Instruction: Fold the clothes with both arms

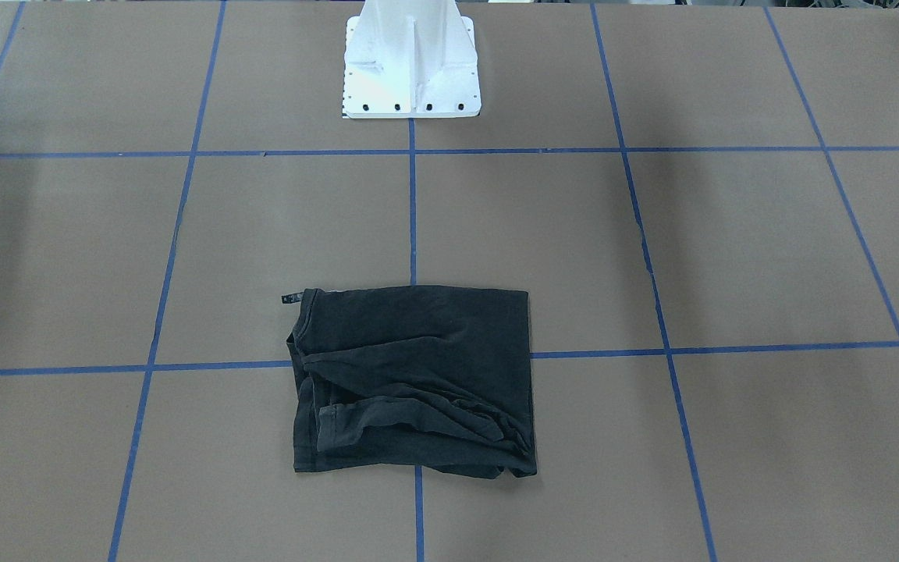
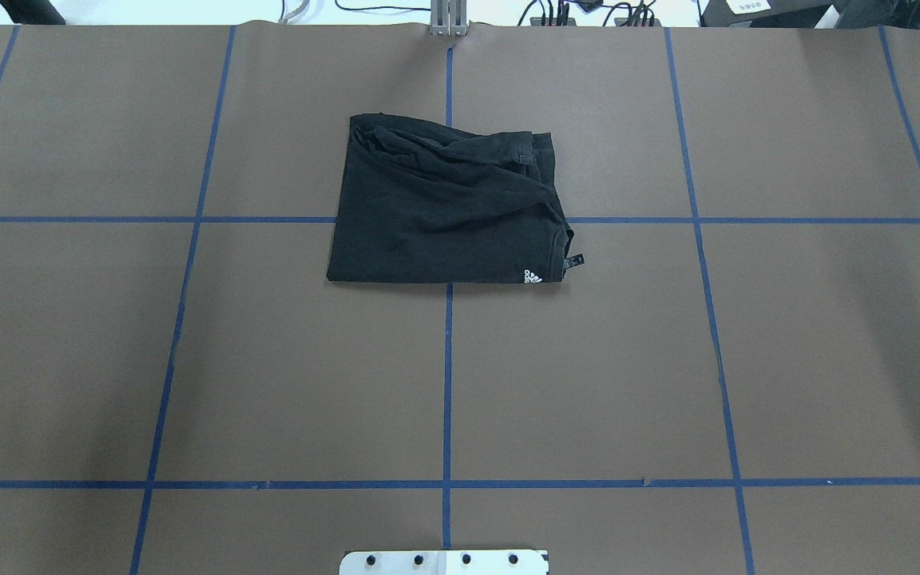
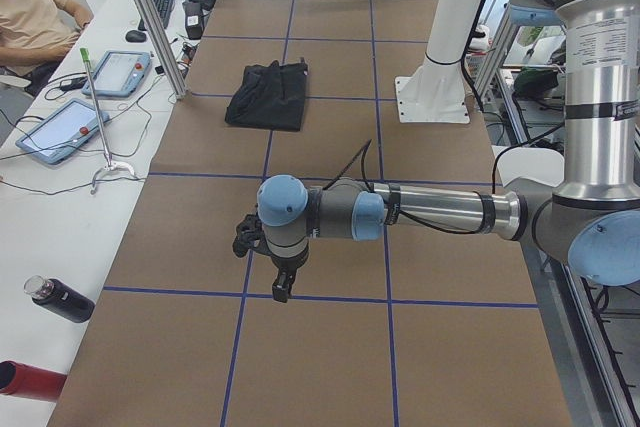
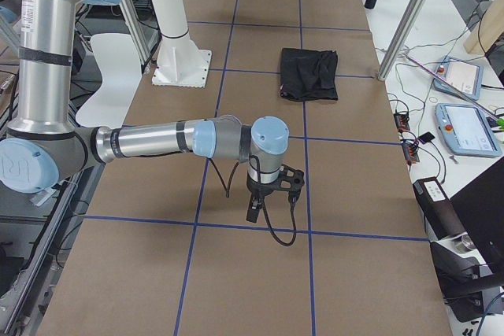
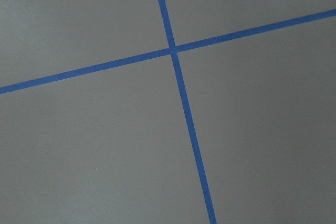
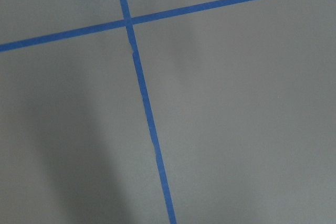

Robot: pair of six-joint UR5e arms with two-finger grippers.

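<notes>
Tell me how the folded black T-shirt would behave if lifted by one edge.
The T-shirt would probably droop and unfold, since its layers lie loose and wrinkled. It looks light: thin cloth lying flat. Pushed, it would likely bunch up rather than slide whole across the matte table.

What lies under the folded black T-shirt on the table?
The T-shirt rests on the brown table, over two blue tape lines that run out from its edges. Their crossing is covered, and so are the shirt's lower layers.
</notes>
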